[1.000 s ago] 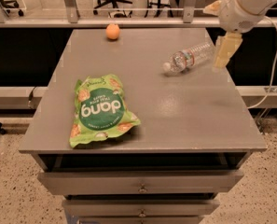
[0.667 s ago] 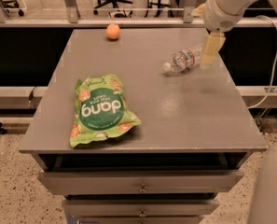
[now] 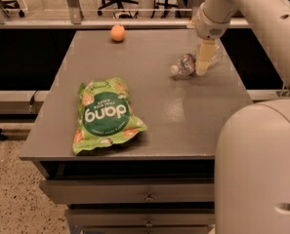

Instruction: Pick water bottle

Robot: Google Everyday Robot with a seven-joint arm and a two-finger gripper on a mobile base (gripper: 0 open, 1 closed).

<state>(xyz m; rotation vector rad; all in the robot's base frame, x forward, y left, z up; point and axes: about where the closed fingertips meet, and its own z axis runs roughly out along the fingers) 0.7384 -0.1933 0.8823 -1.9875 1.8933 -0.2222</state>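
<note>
The water bottle (image 3: 185,65), small, clear and ribbed with a white cap, lies on its side on the grey table (image 3: 164,101) at the right, cap pointing left. My gripper (image 3: 204,61) hangs from the white arm directly over the bottle's right half, its pale yellow fingers (image 3: 204,57) pointing down and overlapping the bottle body. The middle of the bottle is hidden behind the fingers.
A green snack bag (image 3: 104,115) lies flat at the front left of the table. An orange ball (image 3: 117,32) sits at the back edge. The robot's white body (image 3: 259,169) fills the lower right corner. Drawers are below the table front.
The arm has swung left and down, and the gripper now sits over the bottle's body instead of beside its right end. The bottle has not visibly moved.
</note>
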